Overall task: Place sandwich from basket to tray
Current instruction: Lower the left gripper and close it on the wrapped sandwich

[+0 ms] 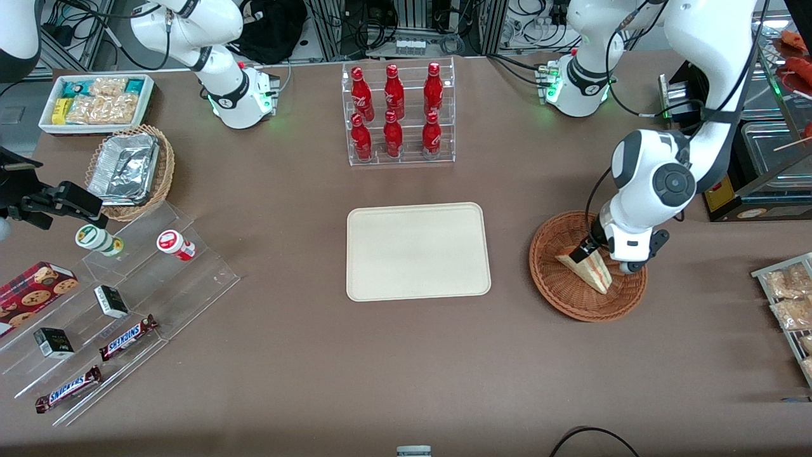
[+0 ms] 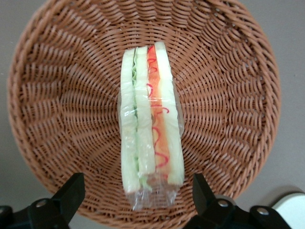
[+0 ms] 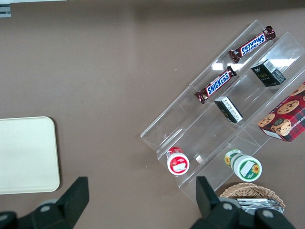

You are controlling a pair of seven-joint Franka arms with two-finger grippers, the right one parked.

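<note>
The sandwich (image 1: 591,269) lies in the reddish-brown basket (image 1: 558,298), a clear-wrapped wedge with red, yellow and green layers (image 2: 151,124) resting on the basket's weave (image 2: 62,95). My left gripper (image 1: 587,251) is low over the basket, at the sandwich's end farther from the front camera. It is open (image 2: 138,196): one black finger (image 2: 71,193) stands on each side of the wrapped end, with a gap between each finger and the wrap. The cream tray (image 1: 355,254) lies flat at the table's middle, beside the basket toward the parked arm's end.
A clear rack of red bottles (image 1: 399,114) stands farther from the front camera than the tray. A stepped acrylic stand with snacks (image 1: 120,298), a tan basket of foil containers (image 1: 130,171) and a white bin (image 1: 95,101) lie toward the parked arm's end. A wire rack of packets (image 1: 790,304) lies toward the working arm's end.
</note>
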